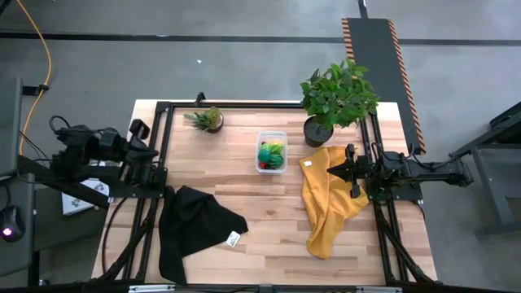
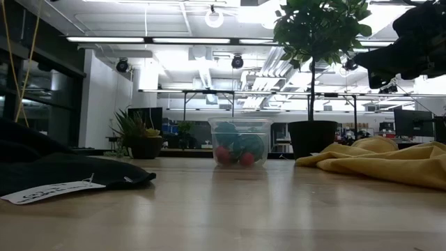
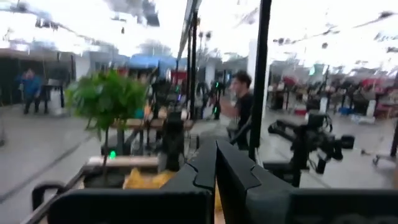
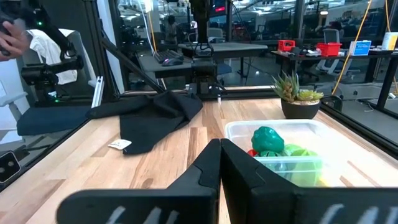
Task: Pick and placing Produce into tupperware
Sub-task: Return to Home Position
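Right gripper (image 1: pixel 335 170) hangs at the middle right of the overhead picture, above the upper edge of the yellow cloth (image 1: pixel 330 207), and its own camera shows the two dark fingers pressed together with nothing between them. The tupperware (image 1: pixel 271 152) stands upright on the wooden table (image 1: pixel 269 216) just above the centre of that picture, to the left of this gripper and a little higher in the frame, apart from it. Its long side runs top to bottom there. The produce (image 4: pixel 267 139) sits inside it: a green bell pepper on top, lighter green and yellow beside it, and red pieces low against the wall in the table-level picture. I see no loose produce on the boards. The left gripper (image 3: pixel 216 152) is moving at the far left edge of the table, its fingers likewise closed on nothing, well apart from the container across the black cloth (image 1: pixel 191 228). So the right arm is plainly the nearer one. With nothing left to fetch, I would judge that it next stays still where it is, away from the container and from the large potted plant (image 1: pixel 338 94) just above it.
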`<state>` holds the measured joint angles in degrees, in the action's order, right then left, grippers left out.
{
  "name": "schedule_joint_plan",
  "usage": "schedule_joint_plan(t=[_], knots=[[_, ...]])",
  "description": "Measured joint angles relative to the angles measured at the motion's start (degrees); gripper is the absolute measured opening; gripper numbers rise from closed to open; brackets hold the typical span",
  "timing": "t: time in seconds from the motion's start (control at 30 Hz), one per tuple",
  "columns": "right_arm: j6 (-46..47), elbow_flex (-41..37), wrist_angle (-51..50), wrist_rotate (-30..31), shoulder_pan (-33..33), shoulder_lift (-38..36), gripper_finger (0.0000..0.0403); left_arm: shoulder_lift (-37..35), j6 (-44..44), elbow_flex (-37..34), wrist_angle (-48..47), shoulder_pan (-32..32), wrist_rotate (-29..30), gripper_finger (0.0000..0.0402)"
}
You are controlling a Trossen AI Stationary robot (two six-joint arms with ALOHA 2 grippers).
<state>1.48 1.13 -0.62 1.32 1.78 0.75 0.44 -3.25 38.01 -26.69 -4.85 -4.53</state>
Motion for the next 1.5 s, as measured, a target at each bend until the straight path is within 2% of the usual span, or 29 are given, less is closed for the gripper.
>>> schedule_joint_plan(t=[0.1,0.3,0.53,0.67,1.0,1.5], knots=[[0.0,0.0,0.0,0.0,0.0,0.0,0.0,-0.1,0.0,-3.2,7.4,0.0,-2.2,0.0],[0.0,0.0,0.0,0.0,0.0,0.0,0.0,-0.1,-1.9,-15.5,28.3,0.0,-6.8,0.0],[0.0,0.0,0.0,0.0,0.0,0.0,0.0,-0.1,-5.3,-28.6,43.0,0.0,-7.8,0.0],[0.0,0.0,0.0,0.0,0.0,0.0,0.0,-0.1,-6.6,-32.9,47.7,0.0,-8.4,0.0],[0.0,0.0,0.0,0.0,0.0,0.0,0.0,-0.1,-6.7,-37.5,48.5,0.0,-8.9,0.0],[0.0,0.0,0.0,0.0,0.0,0.0,0.0,-0.1,-7.2,-37.5,31.9,0.0,-11.5,0.0]])
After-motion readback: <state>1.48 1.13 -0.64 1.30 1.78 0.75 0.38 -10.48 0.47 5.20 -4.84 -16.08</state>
